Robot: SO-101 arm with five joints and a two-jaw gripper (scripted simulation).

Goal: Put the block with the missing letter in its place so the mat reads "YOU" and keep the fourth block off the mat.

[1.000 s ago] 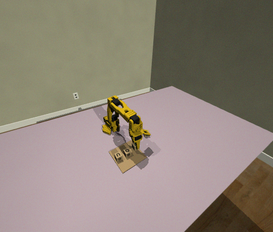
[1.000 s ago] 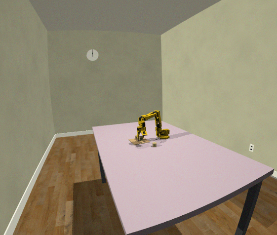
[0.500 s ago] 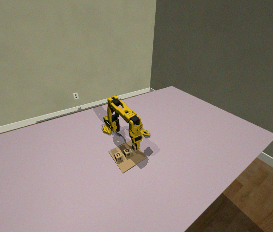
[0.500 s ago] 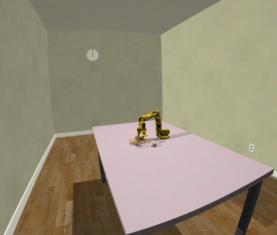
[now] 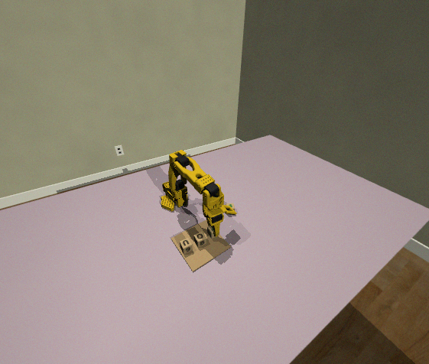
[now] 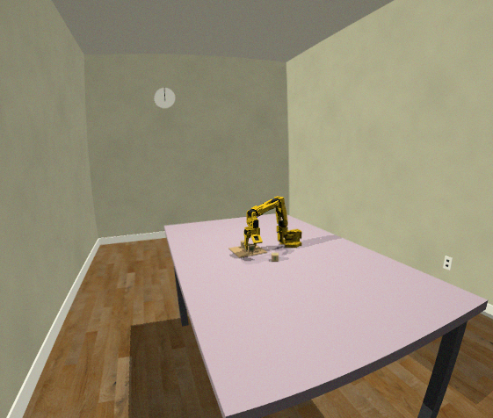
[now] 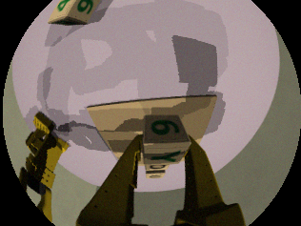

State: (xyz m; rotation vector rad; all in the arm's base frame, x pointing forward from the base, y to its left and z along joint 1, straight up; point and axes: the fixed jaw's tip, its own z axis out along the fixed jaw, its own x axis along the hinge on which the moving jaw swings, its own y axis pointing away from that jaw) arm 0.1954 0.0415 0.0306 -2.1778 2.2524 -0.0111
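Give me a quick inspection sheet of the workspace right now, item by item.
Surface: pale purple table with a brown mat lying flat.
Job's things: two letter blocks on the mat; a third block in the gripper, over the mat's edge; the fourth block off the mat.
Clutter: nothing seen.
Gripper: gripper shut on the third block.
Cables: nothing seen.
Surroundings: wall clock, wall socket, wooden floor.
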